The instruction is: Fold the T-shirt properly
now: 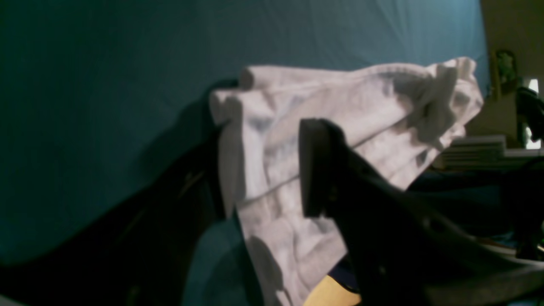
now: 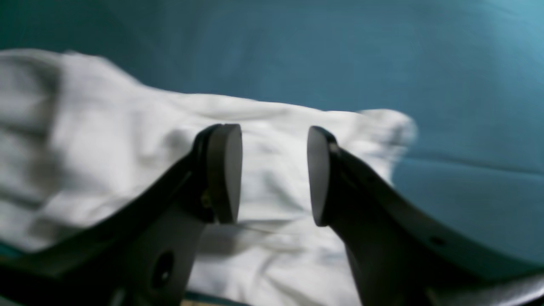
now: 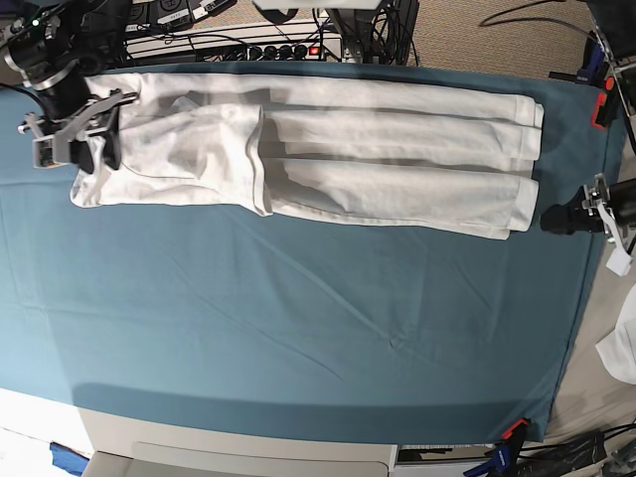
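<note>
Right gripper (image 2: 274, 174) jaws apart over shirt (image 3: 298, 149) end near far-left corner. Left gripper (image 1: 267, 170) at right edge, open near shirt's other end.

Teal table cover (image 3: 298, 328): spread flat over the work surface, lightly creased, its far right edge clamped at the table's edge.

Orange clamps: one was seen at the cover's near right corner (image 3: 513, 428), another at the far right edge (image 3: 601, 109).

Electronics and cables (image 3: 248, 35): dark boxes, a power strip with a red light and tangled leads were ranged along the far edge, behind the cover.

White cloth scrap (image 3: 621, 353): partly shown at the right border, off the cover.

Blue tape piece (image 3: 68, 459): noted at the near left corner, on the pale table front.

Beige carpet (image 3: 497, 40): visible beyond the table, top right.
</note>
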You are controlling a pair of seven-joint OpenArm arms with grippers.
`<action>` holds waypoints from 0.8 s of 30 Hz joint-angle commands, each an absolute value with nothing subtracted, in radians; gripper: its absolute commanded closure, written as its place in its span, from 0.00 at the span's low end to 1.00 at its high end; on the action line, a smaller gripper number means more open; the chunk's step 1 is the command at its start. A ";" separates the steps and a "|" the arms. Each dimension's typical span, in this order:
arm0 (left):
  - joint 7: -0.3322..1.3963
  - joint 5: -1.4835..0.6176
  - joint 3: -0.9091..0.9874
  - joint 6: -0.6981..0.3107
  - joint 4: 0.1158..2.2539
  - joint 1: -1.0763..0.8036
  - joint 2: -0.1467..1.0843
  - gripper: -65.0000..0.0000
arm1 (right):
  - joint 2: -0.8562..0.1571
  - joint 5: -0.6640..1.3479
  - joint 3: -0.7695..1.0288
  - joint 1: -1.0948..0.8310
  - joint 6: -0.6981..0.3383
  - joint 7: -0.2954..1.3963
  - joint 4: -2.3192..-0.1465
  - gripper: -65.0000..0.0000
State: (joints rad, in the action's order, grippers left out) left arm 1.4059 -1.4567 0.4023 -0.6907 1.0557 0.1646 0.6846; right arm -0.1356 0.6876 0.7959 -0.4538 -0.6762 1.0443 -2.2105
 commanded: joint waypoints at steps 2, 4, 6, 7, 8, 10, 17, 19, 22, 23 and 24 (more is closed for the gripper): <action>1.396 -1.484 0.411 -0.688 1.070 0.162 0.712 0.62 | -0.147 0.683 0.811 -0.452 -0.654 1.016 -2.224 0.61; 1.396 -1.484 0.411 -0.689 1.070 0.140 0.713 0.62 | -0.147 0.684 0.811 -0.452 -0.654 1.016 -2.224 0.61; 1.396 -1.484 0.411 -0.689 1.070 0.110 0.714 0.62 | -0.147 0.684 0.811 -0.452 -0.654 1.015 -2.224 0.61; 1.396 -1.484 0.411 -0.689 1.070 0.094 0.715 0.62 | -0.147 0.684 0.811 -0.452 -0.654 1.015 -2.224 0.61; 1.396 -1.484 0.411 -0.690 1.070 0.076 0.716 0.62 | -0.147 0.683 0.811 -0.452 -0.654 1.015 -2.224 0.61; 1.396 -1.484 0.411 -0.690 1.070 0.042 0.719 0.61 | -0.147 0.683 0.811 -0.452 -0.654 1.016 -2.224 0.61; 1.396 -1.484 0.411 -0.695 1.070 -0.023 0.717 0.50 | -0.147 0.691 0.811 -0.452 -0.654 1.015 -2.224 0.61; 1.396 -1.484 0.411 -0.689 1.070 -0.022 0.714 0.50 | -0.147 0.692 0.811 -0.452 -0.654 1.015 -2.224 0.61; 1.396 -1.484 0.411 -0.688 1.070 -0.022 0.707 0.50 | -0.147 0.692 0.811 -0.451 -0.654 1.015 -2.224 0.61; 1.396 -1.484 0.411 -0.688 1.070 -0.022 0.701 0.50 | -0.147 0.692 0.811 -0.451 -0.654 1.015 -2.224 0.61; 1.396 -1.484 0.411 -0.677 1.070 -0.022 0.693 0.50 | -0.147 0.692 0.811 -0.451 -0.654 1.015 -2.224 0.61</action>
State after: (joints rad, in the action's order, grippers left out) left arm 1.3972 -1.4681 0.4026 -0.6739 1.0557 -0.0322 0.6743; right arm -0.1352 0.6777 0.8043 -0.4515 -0.6544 1.0424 -2.2105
